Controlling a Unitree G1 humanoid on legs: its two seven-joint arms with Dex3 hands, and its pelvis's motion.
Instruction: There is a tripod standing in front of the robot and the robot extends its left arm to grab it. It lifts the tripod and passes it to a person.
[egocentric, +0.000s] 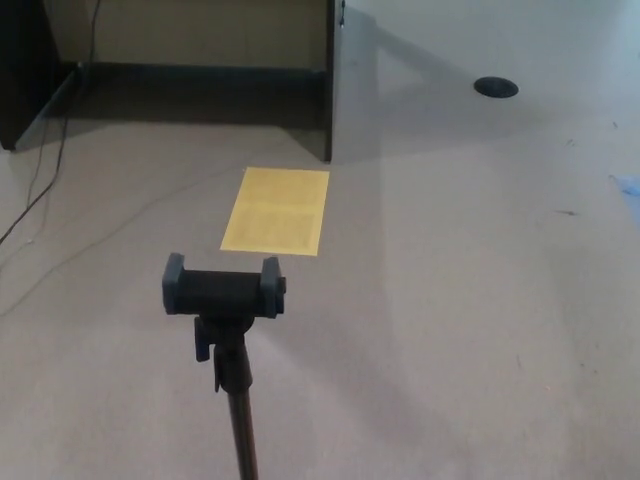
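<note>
Front and centre, low in the frame: the tripod (231, 345), seen from above, so mostly its top and pole show.
Tripod head: a black phone-holder clamp (224, 288) sitting crosswise, with a raised jaw at each end and nothing held between them.
Under the clamp: a small knuckle joint with a knob on its left side, then a thin dark pole running straight down and out of the bottom edge of the picture. Legs are cut off by the frame, so can't say how they're spread.
Tripod's pose: looks upright, standing by itself on the floor (470, 300), nothing touching it.
Left hand: not in the shot at all, so no clue what its fingers are doing.
Right hand: same deal, out of view, finger state can't be told.
Just beyond the tripod: a yellow rectangular sheet (277, 210) lying flat on the floor, a bit to the right of the clamp and clearly apart from it.
Floor: plain beige-grey carpet, with a few tiny dark specks on the right side.
Further back: a dark-framed piece of furniture (328, 80) with a lighter panel inside, throwing a shadow across the floor.
Left side: a thin black cable (45, 170) trailing down from the furniture and across the carpet.
Top right: a round black floor port (496, 87), well away from the tripod.
Right edge: a sliver of something blue, too cropped to identify.
</note>
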